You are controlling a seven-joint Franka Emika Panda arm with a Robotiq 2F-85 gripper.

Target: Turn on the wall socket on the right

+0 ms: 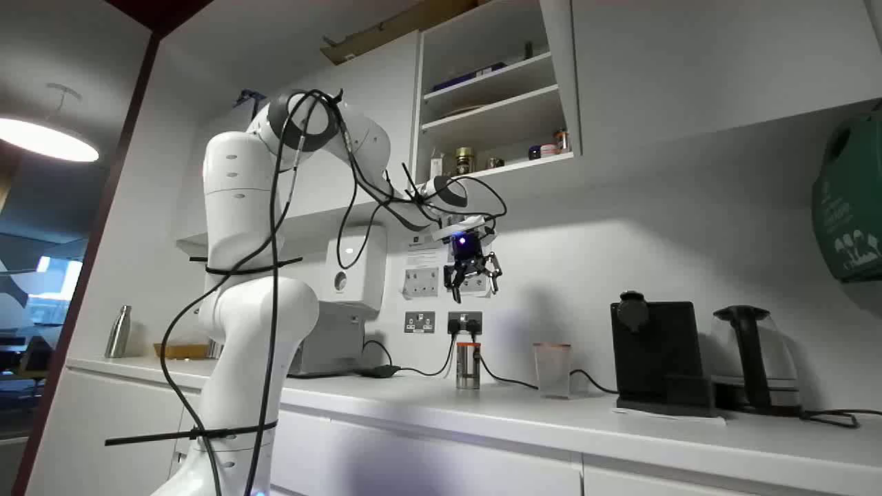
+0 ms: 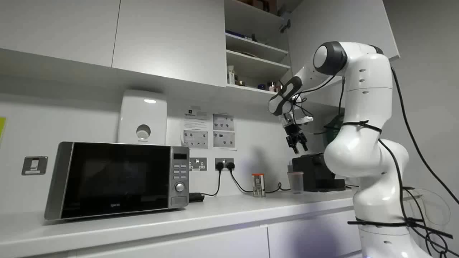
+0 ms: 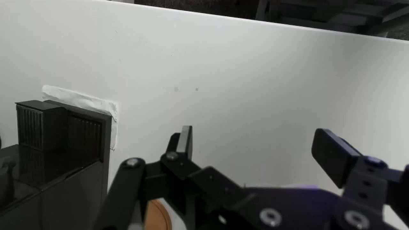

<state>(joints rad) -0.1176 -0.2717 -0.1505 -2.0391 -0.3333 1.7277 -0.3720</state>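
The right wall socket is a grey double plate with two black plugs in it, low on the back wall; it also shows in an exterior view. The left wall socket beside it has no plugs. Its switch positions are too small to tell. My gripper is open and empty, pointing down above the counter, apart from the wall and higher than the sockets; it also shows in an exterior view. In the wrist view the open fingers have only white counter between them; no socket shows there.
An orange-lidded canister stands below the right socket, near the plug cables. A clear orange-lidded container, black coffee machine and kettle stand farther along the counter. A microwave and an open cupboard are near.
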